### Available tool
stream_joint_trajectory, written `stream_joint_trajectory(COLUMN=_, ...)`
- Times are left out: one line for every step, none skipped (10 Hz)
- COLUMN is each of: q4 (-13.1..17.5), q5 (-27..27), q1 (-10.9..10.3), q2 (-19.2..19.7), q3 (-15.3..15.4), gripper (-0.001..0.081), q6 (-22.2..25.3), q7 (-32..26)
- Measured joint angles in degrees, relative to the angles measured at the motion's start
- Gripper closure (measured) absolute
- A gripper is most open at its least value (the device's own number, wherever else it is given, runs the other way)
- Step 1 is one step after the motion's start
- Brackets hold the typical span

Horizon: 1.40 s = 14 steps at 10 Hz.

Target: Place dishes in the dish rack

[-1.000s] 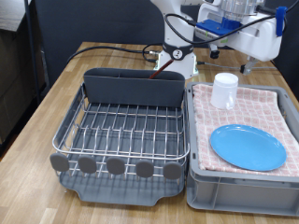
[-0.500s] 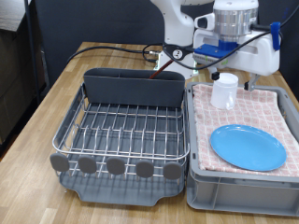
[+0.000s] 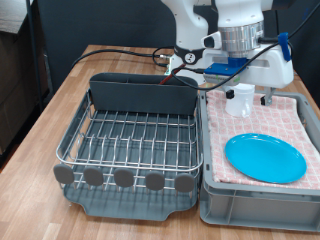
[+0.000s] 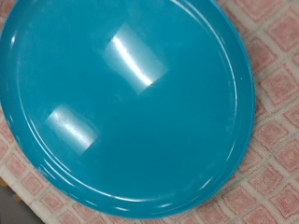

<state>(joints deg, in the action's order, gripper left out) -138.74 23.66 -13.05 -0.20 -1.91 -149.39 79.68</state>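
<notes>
Gripper (image 3: 243, 97) above round flat bright-blue plate (image 3: 265, 157), grip open | plate on pink checked cloth (image 3: 290, 118), small white mug (image 3: 240, 103) behind plate | silver wire dish rack (image 3: 130, 135) holds no dishes

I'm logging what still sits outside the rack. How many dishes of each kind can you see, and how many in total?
Blue plate: 1, flat on the pink checked cloth
White mug: 1, on the same cloth, just below the robot's hand
Wooden utensil: 1 visible, in the rack's grey holder
Total: 3, only the utensil in the dish rack
</notes>
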Motion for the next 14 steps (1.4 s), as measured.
stream_joint_trajectory(q4=-0.57, q5=2.91, q1=0.0, q2=0.32, q3=0.04, gripper=0.0003, q6=-0.5, q7=-3.54)
stream_joint_trajectory(q4=-1.26, q5=5.38, q1=0.0, q2=0.63, q3=0.15, gripper=0.0003, q6=-1.67, q7=-6.41)
stream_joint_trajectory(q4=-1.88, q5=7.26, q1=-0.01, q2=1.07, q3=0.41, gripper=0.0003, q6=-3.1, q7=-8.54)
stream_joint_trajectory(q4=-2.33, q5=8.31, q1=-0.01, q2=1.68, q3=0.72, gripper=0.0003, q6=-4.91, q7=-9.64)
stream_joint_trajectory(q4=-2.77, q5=9.05, q1=-0.02, q2=2.36, q3=1.14, gripper=0.0003, q6=-7.16, q7=-10.13)
stream_joint_trajectory(q4=-2.94, q5=10.38, q1=-0.02, q2=3.16, q3=1.61, gripper=0.0003, q6=-8.92, q7=-11.12)
stream_joint_trajectory(q4=-2.96, q5=12.62, q1=-0.02, q2=3.97, q3=2.06, gripper=0.0003, q6=-10.2, q7=-12.79)
stream_joint_trajectory(q4=-2.96, q5=14.66, q1=-0.01, q2=4.78, q3=2.39, gripper=0.0003, q6=-11.08, q7=-14.29)
stream_joint_trajectory(q4=-2.98, q5=16.72, q1=0.0, q2=5.53, q3=2.68, gripper=0.0003, q6=-11.79, q7=-15.82)
stream_joint_trajectory(q4=-3.01, q5=18.59, q1=0.0, q2=6.22, q3=2.86, gripper=0.0003, q6=-12.49, q7=-17.4)
stream_joint_trajectory(q4=-3.02, q5=20.28, q1=0.01, q2=6.82, q3=2.98, gripper=0.0003, q6=-12.95, q7=-18.93)
stream_joint_trajectory(q4=-3.02, q5=22.17, q1=0.06, q2=7.39, q3=3.16, gripper=0.0003, q6=-13.46, q7=-20.8)
stream_joint_trajectory(q4=-3.01, q5=24.44, q1=0.19, q2=7.92, q3=3.46, gripper=0.0003, q6=-13.94, q7=-22.97)
stream_joint_trajectory(q4=-2.99, q5=26.86, q1=0.28, q2=8.4, q3=3.72, gripper=0.0003, q6=-14.42, q7=-25.41)
